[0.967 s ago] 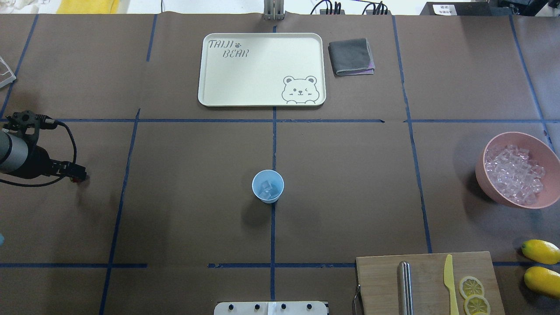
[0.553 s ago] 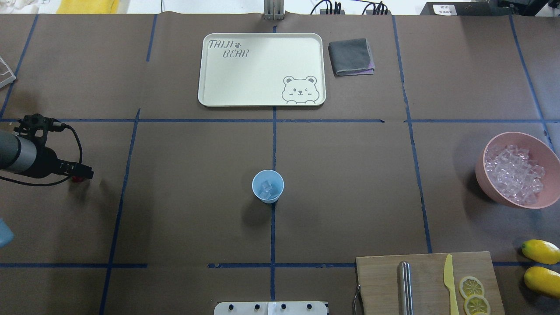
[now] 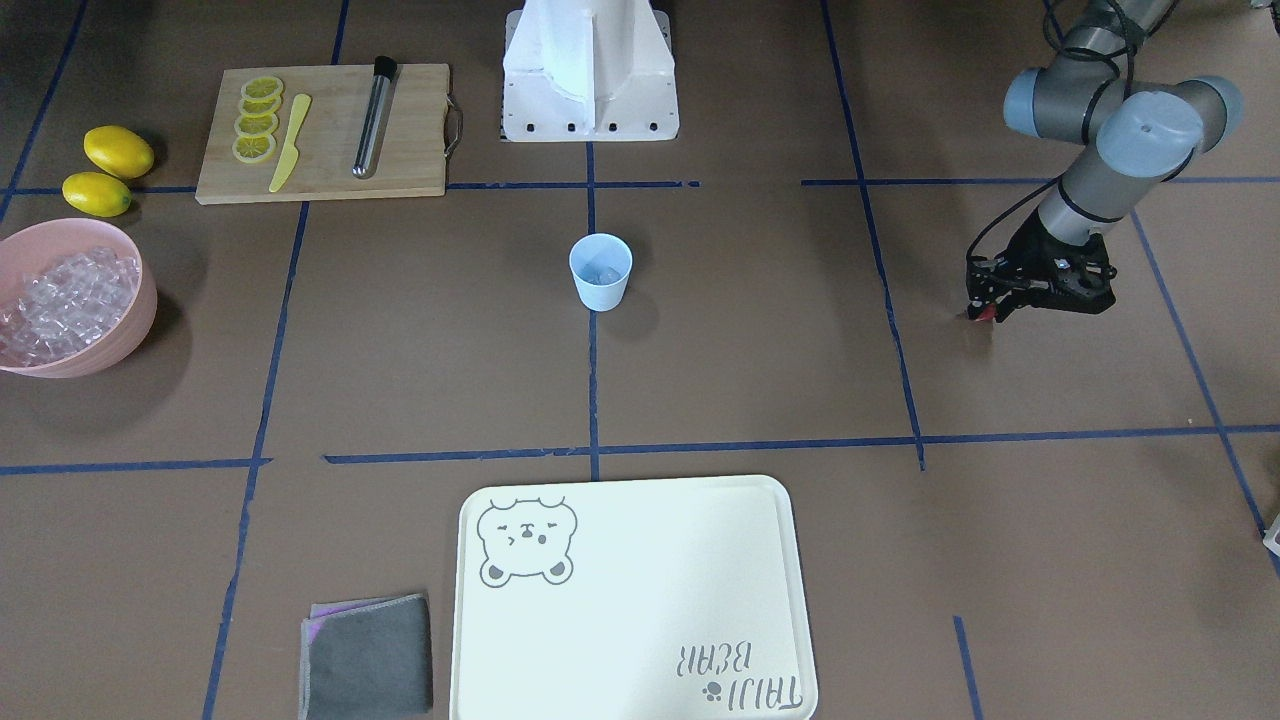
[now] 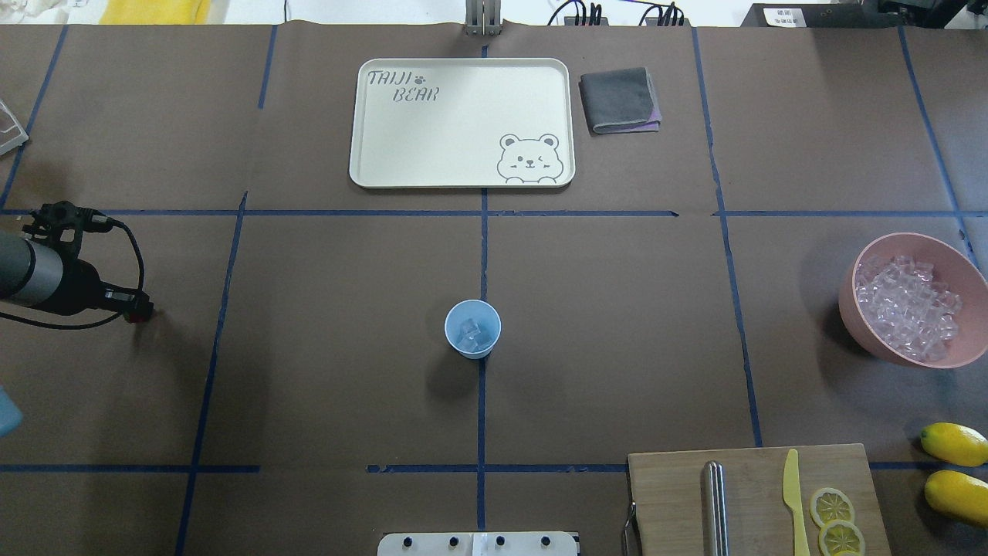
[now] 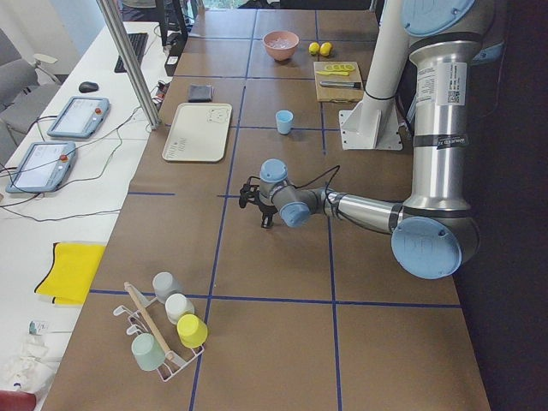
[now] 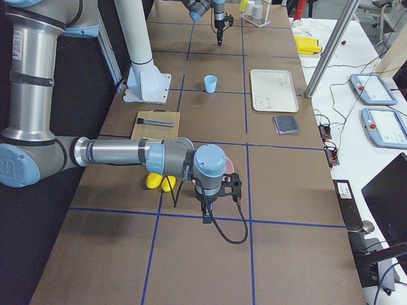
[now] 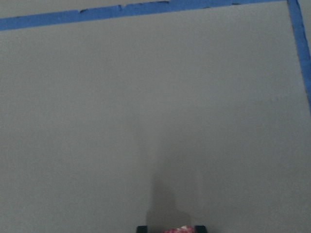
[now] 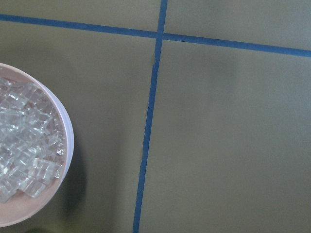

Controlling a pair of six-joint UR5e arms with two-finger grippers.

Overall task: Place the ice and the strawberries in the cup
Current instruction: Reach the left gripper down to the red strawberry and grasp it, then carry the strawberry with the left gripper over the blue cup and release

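My left gripper (image 4: 140, 313) pinches the small, dark red strawberry (image 7: 179, 229) over matte brown paper (image 4: 324, 371), well apart from the tapered pale-blue plastic cup (image 3: 600, 290) at mid-table, which holds glassy ice (image 4: 471, 333) cubes. Of my right gripper (image 6: 208, 218), I cannot tell the spread.

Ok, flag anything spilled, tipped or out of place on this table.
Nothing stands out. The cup stands upright with ice inside, the pink bowl holds its cubes with none spilled, and the left end effector grips the strawberry.
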